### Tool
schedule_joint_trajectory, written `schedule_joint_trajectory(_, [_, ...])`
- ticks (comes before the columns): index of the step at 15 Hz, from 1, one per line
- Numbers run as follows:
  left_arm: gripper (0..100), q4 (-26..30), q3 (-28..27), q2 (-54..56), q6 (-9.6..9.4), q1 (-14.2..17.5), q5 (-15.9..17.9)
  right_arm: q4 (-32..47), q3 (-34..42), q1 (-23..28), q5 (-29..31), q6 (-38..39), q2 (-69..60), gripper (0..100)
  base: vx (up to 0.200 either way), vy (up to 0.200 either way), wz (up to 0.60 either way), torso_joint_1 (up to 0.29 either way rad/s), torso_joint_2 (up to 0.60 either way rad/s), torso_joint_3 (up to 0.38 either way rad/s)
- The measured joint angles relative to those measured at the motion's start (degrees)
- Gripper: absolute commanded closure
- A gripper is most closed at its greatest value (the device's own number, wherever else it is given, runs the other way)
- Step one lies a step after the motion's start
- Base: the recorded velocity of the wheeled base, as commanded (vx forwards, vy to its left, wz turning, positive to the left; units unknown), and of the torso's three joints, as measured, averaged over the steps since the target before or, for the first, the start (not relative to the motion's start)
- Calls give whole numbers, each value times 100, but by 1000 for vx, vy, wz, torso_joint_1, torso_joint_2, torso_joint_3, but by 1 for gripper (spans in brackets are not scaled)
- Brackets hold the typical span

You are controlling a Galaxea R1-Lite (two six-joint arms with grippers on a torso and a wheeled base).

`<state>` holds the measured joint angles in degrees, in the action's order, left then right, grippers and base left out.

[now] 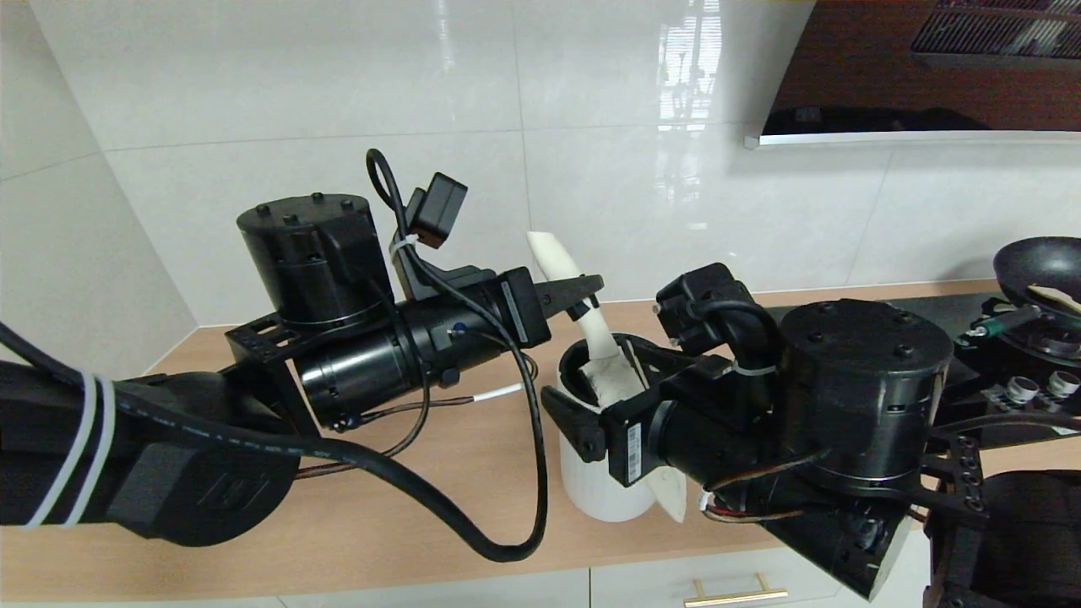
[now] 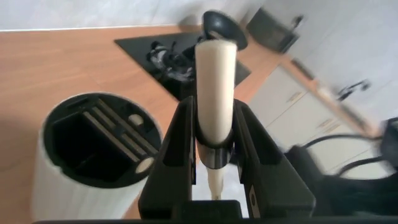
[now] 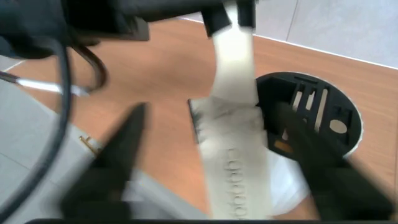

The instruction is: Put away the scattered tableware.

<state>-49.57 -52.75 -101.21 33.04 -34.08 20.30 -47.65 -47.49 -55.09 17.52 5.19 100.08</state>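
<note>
Two matte-black arms: the left arm [image 1: 363, 371] carries a screw-topped cylindrical housing [image 1: 312, 253], a thick looping black cable [image 1: 507, 551], thin brown wires [image 1: 422, 405] and white zip ties [image 1: 80, 447]; the right arm [image 1: 760, 431] shows a round screw-studded joint [image 1: 861, 371] and a white barcode label [image 1: 635, 452].

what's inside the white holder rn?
Holder has a black divider insert; its narrow slots and round holes are empty, with pale showing through. The larger compartment is dark, its bottom unseen.
</note>
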Motion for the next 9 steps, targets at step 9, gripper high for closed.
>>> schedule_joint_trajectory(9, [100, -2, -631, 265, -600, 538, -27, -9, 347, 1242, -15, -178, -1248, 0, 0, 0, 0, 0, 0, 0])
